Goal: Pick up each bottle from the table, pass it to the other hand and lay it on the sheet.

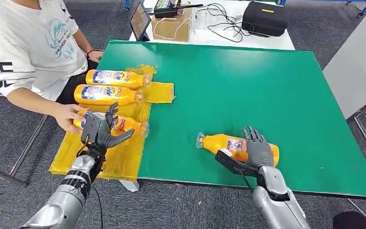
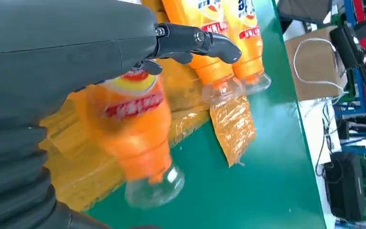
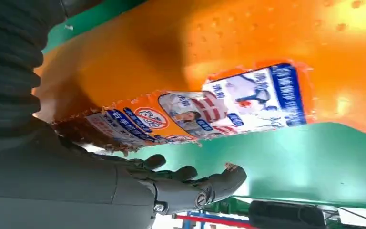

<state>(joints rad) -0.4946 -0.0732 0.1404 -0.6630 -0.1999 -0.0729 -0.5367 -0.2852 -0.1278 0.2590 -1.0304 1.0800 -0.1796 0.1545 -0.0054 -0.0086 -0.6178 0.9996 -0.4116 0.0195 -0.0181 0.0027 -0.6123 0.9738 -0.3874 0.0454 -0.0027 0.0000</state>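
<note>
Three orange bottles lie on the yellow sheet (image 1: 119, 160) at the table's left edge: two farther ones (image 1: 116, 78) (image 1: 106, 94) and a nearer one (image 1: 126, 125). My left hand (image 1: 100, 131) hovers over the nearer bottle with fingers spread, holding nothing. In the left wrist view that bottle (image 2: 133, 124) looks blurred beneath the hand (image 2: 76, 47). A person's hand (image 1: 69, 117) touches its base end. A fourth orange bottle (image 1: 221, 142) lies on the green table (image 1: 248, 81) near the front edge. My right hand (image 1: 259, 150) lies over its label end, fingers stretched across the top and thumb (image 3: 195, 188) apart from the bottle (image 3: 219, 57).
A person in a white shirt (image 1: 28, 43) sits at the table's left side. Behind the green table stand a tablet (image 1: 139, 20), a cardboard box (image 1: 171, 26), cables and a black case (image 1: 264, 18). A grey block (image 1: 357, 62) is to the right.
</note>
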